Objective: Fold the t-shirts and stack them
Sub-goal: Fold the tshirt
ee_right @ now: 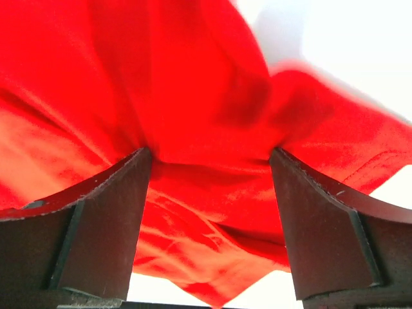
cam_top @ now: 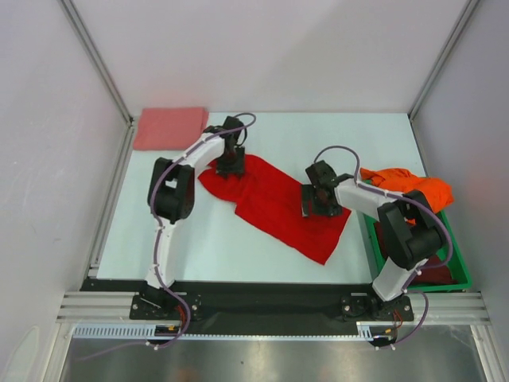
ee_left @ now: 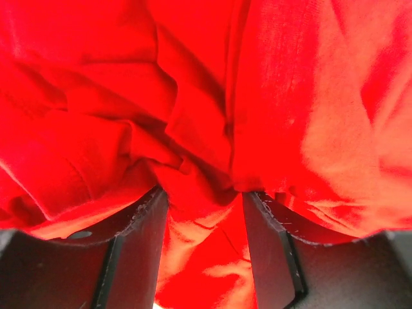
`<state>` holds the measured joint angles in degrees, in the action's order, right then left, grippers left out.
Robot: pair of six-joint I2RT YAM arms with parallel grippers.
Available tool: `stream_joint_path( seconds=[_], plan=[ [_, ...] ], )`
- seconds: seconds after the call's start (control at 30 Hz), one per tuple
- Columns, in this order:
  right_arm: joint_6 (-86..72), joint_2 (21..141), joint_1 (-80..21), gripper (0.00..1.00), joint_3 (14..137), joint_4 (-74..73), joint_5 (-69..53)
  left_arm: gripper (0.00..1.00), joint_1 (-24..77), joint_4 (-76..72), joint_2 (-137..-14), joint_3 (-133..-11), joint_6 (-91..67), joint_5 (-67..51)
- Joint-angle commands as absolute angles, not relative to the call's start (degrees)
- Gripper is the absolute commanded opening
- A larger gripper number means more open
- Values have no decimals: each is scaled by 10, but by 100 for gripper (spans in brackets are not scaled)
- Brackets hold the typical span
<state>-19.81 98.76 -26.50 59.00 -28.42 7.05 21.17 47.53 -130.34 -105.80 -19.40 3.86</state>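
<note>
Seen from above, a folded pink t-shirt [cam_top: 169, 127] lies flat in the far left corner of the table [cam_top: 159, 231]. Just right of it, the left end effector [cam_top: 231, 165] sits on the far left end of the red t-shirt [cam_top: 278, 208], which is spread across the middle of the table. The shirt's long axis runs diagonally from far left to near right, and it widens towards the near right end. The right end effector [cam_top: 318, 200] rests on the shirt near its far right corner. Further right, an orange t-shirt [cam_top: 409, 185] is heaped over the far rim of a green bin [cam_top: 460, 277].

The wrist cameras show the jaws closest. On the left, the two fingers [ee_left: 145, 232] stand partly apart with a ridge of red cloth bunched into the gap; whether they pinch it cannot be told. On the right, the fingers [ee_right: 122, 212] stand wide apart, their tips against the red cloth, which stretches creased between them. Bare table shows beyond the shirt's edge.
</note>
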Motion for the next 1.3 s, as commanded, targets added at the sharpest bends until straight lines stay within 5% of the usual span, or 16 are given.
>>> stream_joint_path(
  seconds=[0.0, 0.27, 0.63, 0.8, 0.93, 1.27],
  plan=[
    [-275, 968, -321, 80, 527, -351, -5, 54, 237, 493, -1396, -1166, -156, -97],
    [-373, 972, -435, 80, 482, -277, -75, 57, 186, 570, -1561, -1434, -105, -262],
    [-408, 1024, -577, 81, 554, -265, -123, 59, 121, 348, -1582, -1445, -214, -477],
    [-389, 989, -525, 83, 567, -280, -113, 63, 99, 326, -1509, -1449, -237, -447],
    [-345, 936, -502, 95, 615, -338, -85, 68, 93, 328, -1391, -1416, -243, -404],
    [-234, 934, -302, 96, 780, -374, -21, 65, 177, 297, -1079, -1054, -184, -177]
  ],
)
